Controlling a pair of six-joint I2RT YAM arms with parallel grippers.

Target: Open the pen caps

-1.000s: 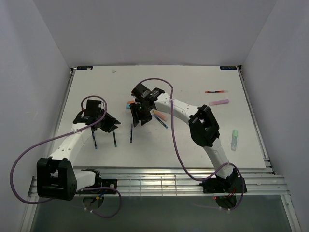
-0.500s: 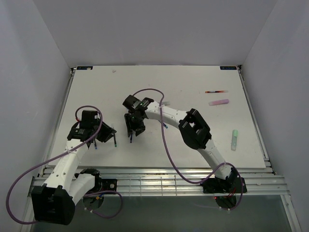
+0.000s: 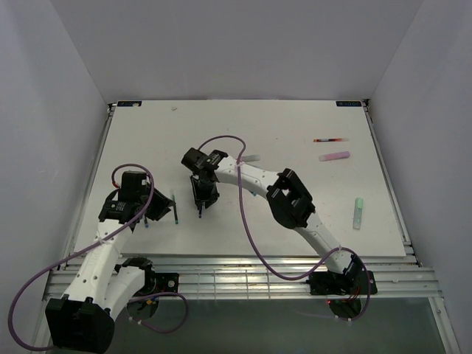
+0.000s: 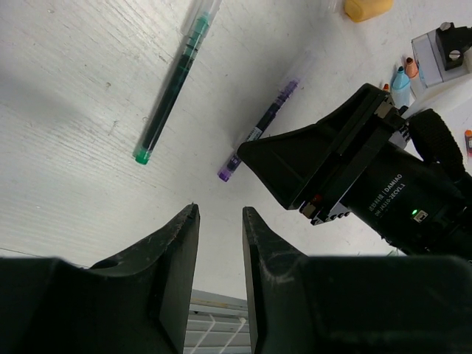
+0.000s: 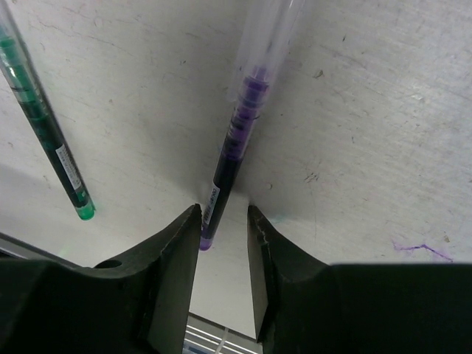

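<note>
A thin purple pen (image 5: 234,151) lies on the white table with its clear pale cap (image 5: 264,33) pointing away. My right gripper (image 5: 223,210) is open and straddles the pen's tail end, which lies close to the left finger. In the top view the right gripper (image 3: 203,195) hangs over this pen (image 3: 199,209). A thin green pen (image 5: 46,131) lies to the left; its clear cap (image 4: 203,10) shows in the left wrist view. My left gripper (image 4: 220,214) is slightly open and empty, above bare table near the purple pen (image 4: 262,125). It sits at the left (image 3: 151,210).
A purple highlighter (image 3: 334,156), a green highlighter (image 3: 358,212) and a thin dark pen (image 3: 330,139) lie at the right. A pale blue piece (image 3: 251,158) lies behind the right arm. An orange piece (image 4: 367,7) lies far off. The table's near edge meets a metal rail (image 3: 243,265).
My right gripper has moved left and toward the near edge, down over the purple pen. My left arm has drawn back toward the near left.
</note>
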